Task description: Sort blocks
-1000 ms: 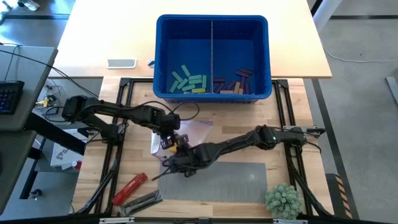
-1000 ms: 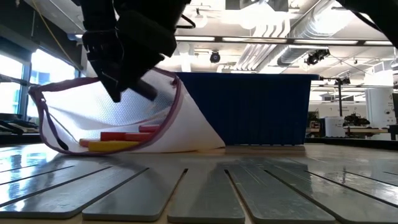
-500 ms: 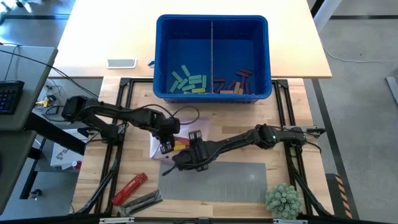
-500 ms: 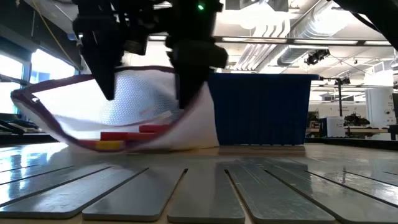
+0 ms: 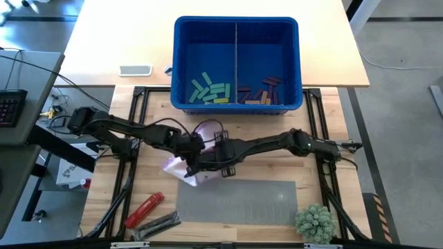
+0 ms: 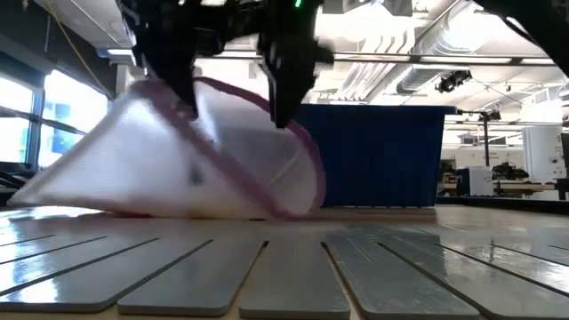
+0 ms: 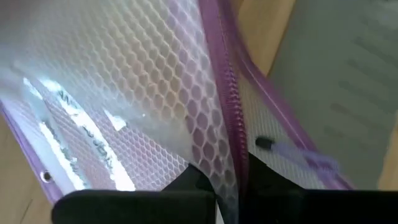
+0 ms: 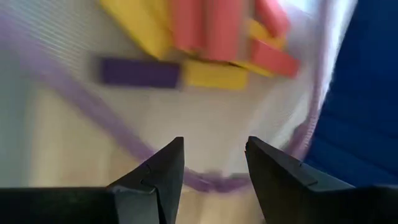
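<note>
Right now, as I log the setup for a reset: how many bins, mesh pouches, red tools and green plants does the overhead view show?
Blue bin: 1
Mesh pouch: 1
Red tool: 1
Green plant: 1
Total: 4

White mesh pouch [image 6: 178,169] with purple zipper, blue bin [image 6: 373,156] behind

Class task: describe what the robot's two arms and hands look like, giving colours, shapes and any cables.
Both arms are slim, black and jointed. The left hand and right hand each end in two dark, flat, wedge-shaped fingers. A thin black cable loops above the left arm, and a small green light glows on the right arm in the low view.
</note>
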